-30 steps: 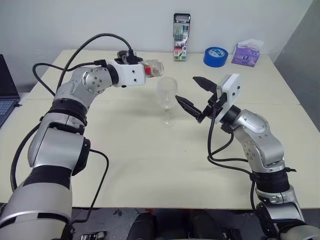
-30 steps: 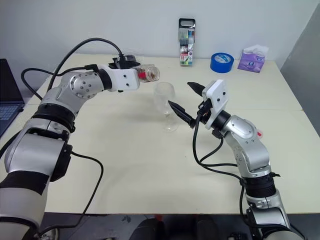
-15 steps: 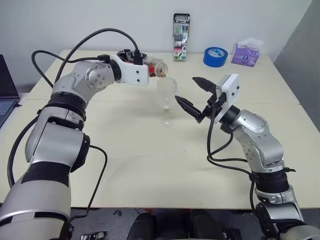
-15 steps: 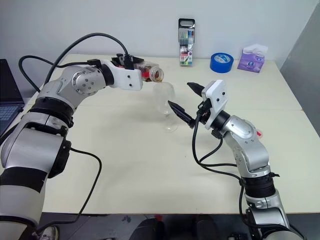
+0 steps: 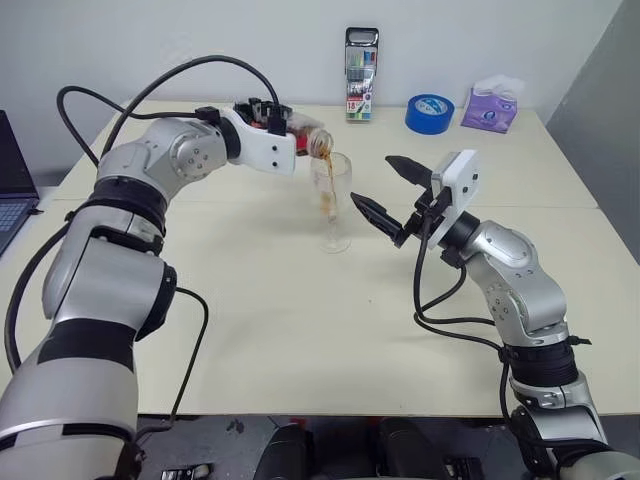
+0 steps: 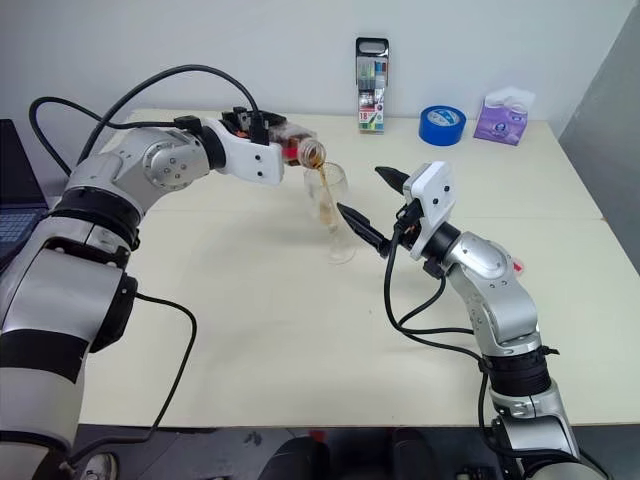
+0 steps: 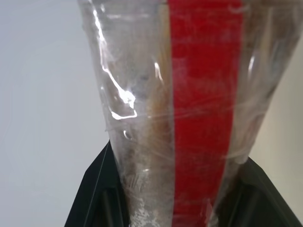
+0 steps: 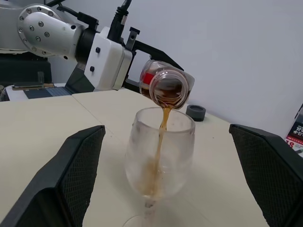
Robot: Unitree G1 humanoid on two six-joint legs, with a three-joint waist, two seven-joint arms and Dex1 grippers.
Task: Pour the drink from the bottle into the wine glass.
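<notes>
Over the cream table (image 5: 300,330), the left gripper (image 5: 290,125) grasps the tipped bottle (image 5: 312,140), brown drink (image 8: 162,142) streaming into the wine glass (image 5: 333,200); right gripper (image 5: 385,190) released.

My left arm reaches forward with its wrist rolled over and my left gripper (image 5: 292,130) clamped tight on what it holds, while my right arm is bent at the elbow, my right gripper (image 5: 378,186) pointing forward-left with fingers (image 8: 75,175) spread wide.
</notes>
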